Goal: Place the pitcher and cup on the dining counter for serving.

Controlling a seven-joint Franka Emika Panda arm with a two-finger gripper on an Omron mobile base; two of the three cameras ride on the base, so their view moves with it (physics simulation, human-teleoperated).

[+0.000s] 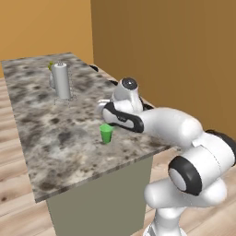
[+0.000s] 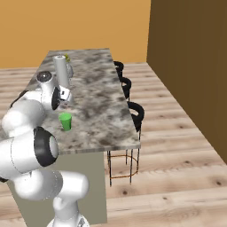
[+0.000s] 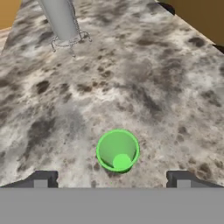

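Observation:
The small green cup (image 1: 106, 133) (image 2: 66, 121) stands upright on the marble dining counter (image 1: 55, 138) (image 2: 102, 111), close to its near end. My gripper (image 3: 111, 178) hovers just above it, open; in the hand view the two dark fingertips (image 3: 41, 179) sit wide apart, with the cup (image 3: 118, 151) standing free on the stone just ahead of them. Nothing is held. Only a sliver of the yellow pitcher (image 1: 50, 66) (image 2: 67, 57) peeks out from behind the paper-towel roll at the counter's far end.
A white paper-towel roll on a wire stand (image 1: 61, 81) (image 2: 61, 71) (image 3: 61, 19) stands far back on the counter. Black bar stools (image 2: 134, 113) line the counter's right side. A brown wall (image 1: 175, 46) runs along beyond them.

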